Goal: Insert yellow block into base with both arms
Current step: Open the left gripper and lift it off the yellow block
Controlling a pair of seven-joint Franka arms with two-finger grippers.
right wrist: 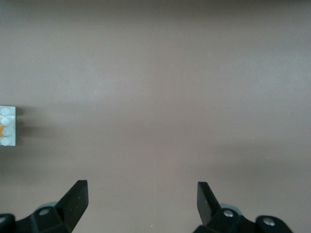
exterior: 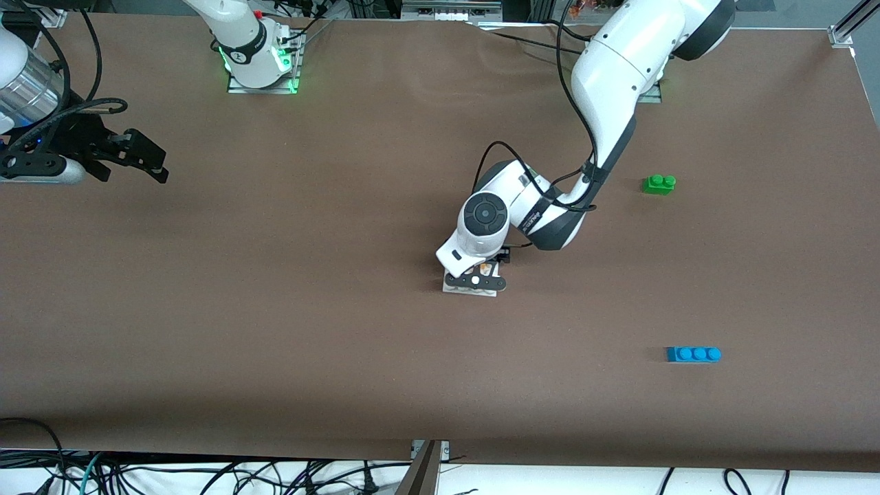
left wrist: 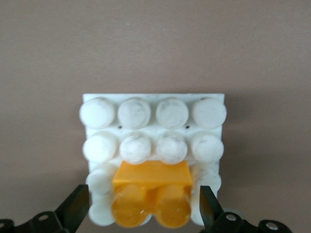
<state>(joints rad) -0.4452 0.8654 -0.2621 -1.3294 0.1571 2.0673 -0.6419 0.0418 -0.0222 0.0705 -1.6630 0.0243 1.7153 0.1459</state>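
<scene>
Your left gripper [left wrist: 143, 206] is low at mid-table, wrist bent down, jaws spread wide. Your right gripper [right wrist: 142, 199] waits raised at its end, jaws apart.

Left gripper [left wrist: 143, 211]: low over the base [left wrist: 153, 99], fingers spread, one at each end of the yellow block [left wrist: 151, 180].
Yellow block: sat on the base's studs, between those fingers.
Right gripper [right wrist: 142, 204]: spread above bare table [exterior: 289, 323] at the right arm's end, well apart from the base.

The yellow block [left wrist: 151, 194] sits on the base [left wrist: 153, 121]; left end effector [left wrist: 145, 213] fingers spread beside it.
</scene>
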